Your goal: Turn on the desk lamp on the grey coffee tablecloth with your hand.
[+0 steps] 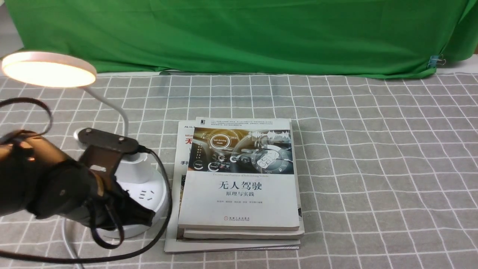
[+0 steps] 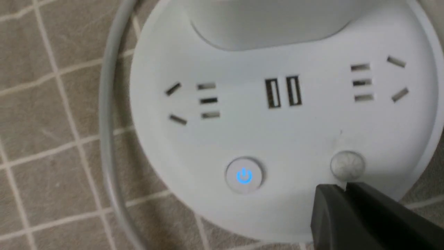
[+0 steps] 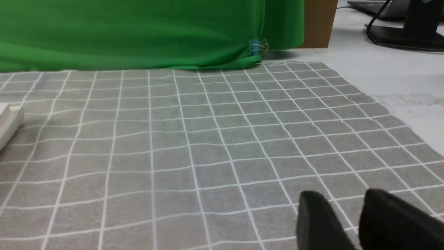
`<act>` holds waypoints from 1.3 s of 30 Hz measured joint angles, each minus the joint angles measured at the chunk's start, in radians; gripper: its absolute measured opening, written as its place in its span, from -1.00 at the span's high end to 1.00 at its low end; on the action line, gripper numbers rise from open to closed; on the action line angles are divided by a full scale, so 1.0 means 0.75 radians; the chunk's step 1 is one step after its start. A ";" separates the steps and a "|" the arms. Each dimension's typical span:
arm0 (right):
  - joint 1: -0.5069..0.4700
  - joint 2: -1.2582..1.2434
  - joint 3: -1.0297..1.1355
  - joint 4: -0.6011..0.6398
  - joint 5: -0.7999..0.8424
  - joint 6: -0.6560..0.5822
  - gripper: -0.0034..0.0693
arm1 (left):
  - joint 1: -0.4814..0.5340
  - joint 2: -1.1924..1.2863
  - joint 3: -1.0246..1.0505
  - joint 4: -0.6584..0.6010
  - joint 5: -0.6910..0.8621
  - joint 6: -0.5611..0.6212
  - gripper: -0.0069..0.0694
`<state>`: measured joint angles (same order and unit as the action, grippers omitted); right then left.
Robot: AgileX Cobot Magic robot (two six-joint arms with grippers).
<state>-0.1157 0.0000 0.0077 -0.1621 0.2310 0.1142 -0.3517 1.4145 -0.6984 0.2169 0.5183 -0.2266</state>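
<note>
Glowing on the left of the grey checked cloth (image 1: 373,168), the lamp (image 1: 143,183) stands beside a pile of books (image 1: 239,186), a green sheet (image 1: 242,33) behind. The left gripper (image 2: 343,190), jaws pressed together, is at a button (image 2: 347,164) on its base. The right gripper (image 3: 347,208) has its jaws apart.

desk lamp (image 2: 277,121) – smooth white plastic | grey coffee tablecloth (image 3: 208,146) – matt woven cloth

Left arm (image 1: 44,179) black and bulky, reaching in from the near left, angled downward, left claw (image 2: 341,189) tips pressed together, right claw (image 3: 343,196) low, fingers seemingly parted slightly
</note>
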 joint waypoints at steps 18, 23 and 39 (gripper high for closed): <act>0.000 0.000 0.000 0.000 0.000 0.001 0.23 | 0.000 -0.954 0.332 -0.270 0.107 0.105 0.77; 0.000 0.000 0.000 0.000 0.000 0.001 0.23 | 0.000 -1.146 0.333 -0.270 0.037 0.106 0.77; 0.000 0.000 0.000 0.000 0.000 0.001 0.23 | 0.000 -1.367 0.333 -0.260 0.024 0.107 0.77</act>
<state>-0.1157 0.0000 0.0077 -0.1621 0.2310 0.1150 -0.3517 0.3896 -0.4487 0.0215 0.5365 -0.1465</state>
